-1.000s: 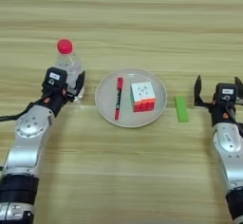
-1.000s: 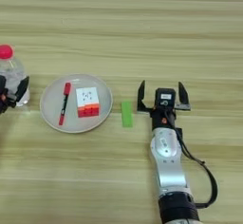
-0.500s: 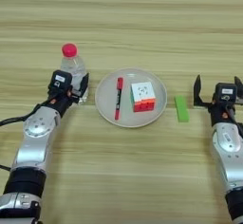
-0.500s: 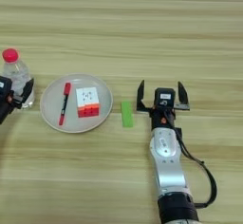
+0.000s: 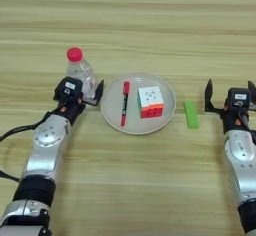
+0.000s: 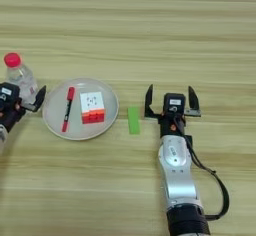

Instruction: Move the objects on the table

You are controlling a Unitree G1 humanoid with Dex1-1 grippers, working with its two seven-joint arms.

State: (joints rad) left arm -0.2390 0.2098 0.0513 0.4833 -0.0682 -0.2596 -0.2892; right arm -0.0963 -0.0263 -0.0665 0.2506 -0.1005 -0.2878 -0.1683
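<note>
A clear bottle (image 5: 80,74) with a red cap stands upright just left of the white plate (image 5: 113,111). My left gripper (image 5: 83,88) is opening at the bottle's lower body; one black finger (image 5: 98,90) shows between bottle and plate. On the plate lie a red marker pen (image 5: 123,103) and a colourful puzzle cube (image 5: 150,101). A flat green block (image 5: 191,114) lies on the table (image 5: 150,25) right of the plate. Right of that block my right gripper (image 6: 170,91) stands open with nothing in it.
My left forearm (image 5: 47,140) runs from the lower left up to the bottle. The right forearm (image 6: 175,165) comes up from the bottom edge, with a black cable (image 6: 220,190) looping beside it.
My left gripper has slid the bottle right and nearer, closer to the plate's left rim. The right arm, plate, marker, cube and block have not moved.
</note>
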